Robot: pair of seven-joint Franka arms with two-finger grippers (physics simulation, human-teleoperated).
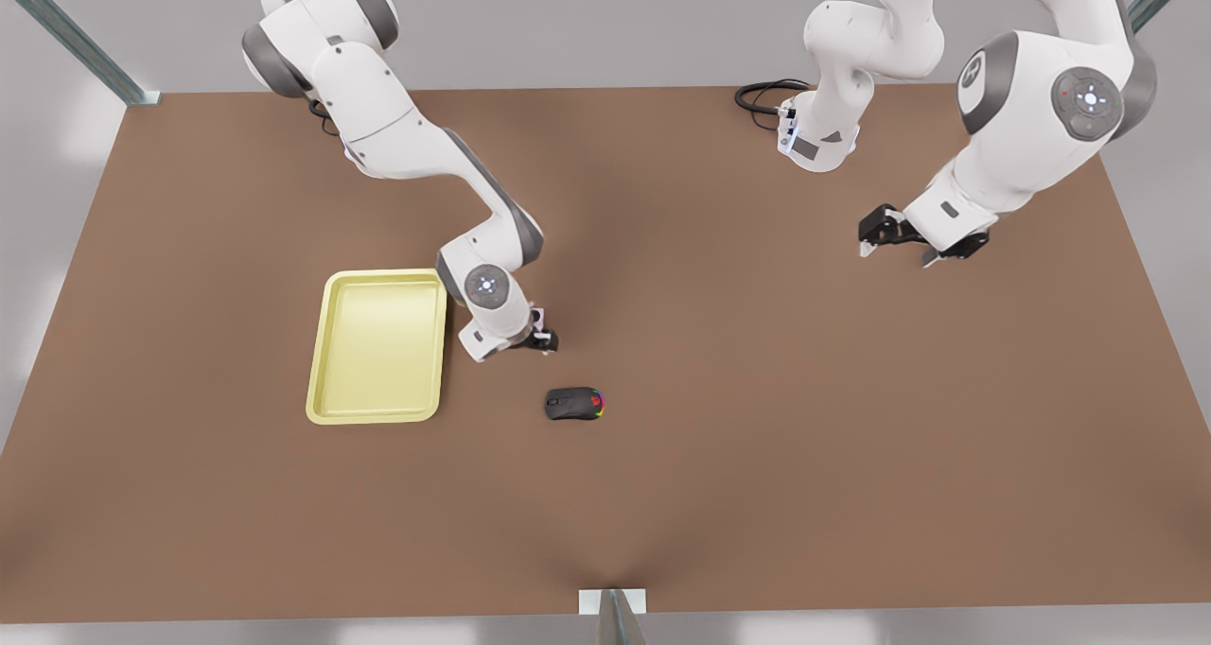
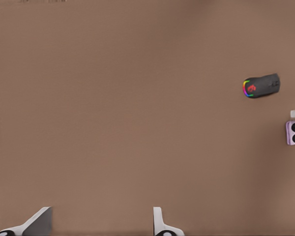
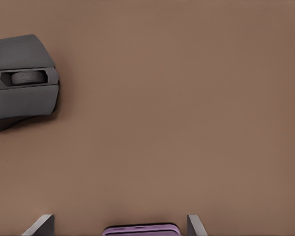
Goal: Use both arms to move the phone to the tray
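Right claw (image 1: 541, 342) sits wide around the pink phone (image 3: 141, 229) without pinching it, between the tray (image 1: 378, 278) and mouse (image 1: 573, 403), while left claw (image 1: 894, 251) waits wide over bare surface (image 1: 757, 456).

Two white jointed arms with grey joints reach over a table. The arm on the front view's left bends down low at the elbow, its wrist pointing the right gripper (image 1: 541, 342) close to the surface, fingers (image 3: 43, 223) spread apart. The arm on the front view's right holds the left gripper (image 1: 894, 251) raised higher, angled downward, fingers (image 2: 39, 221) spread wide.
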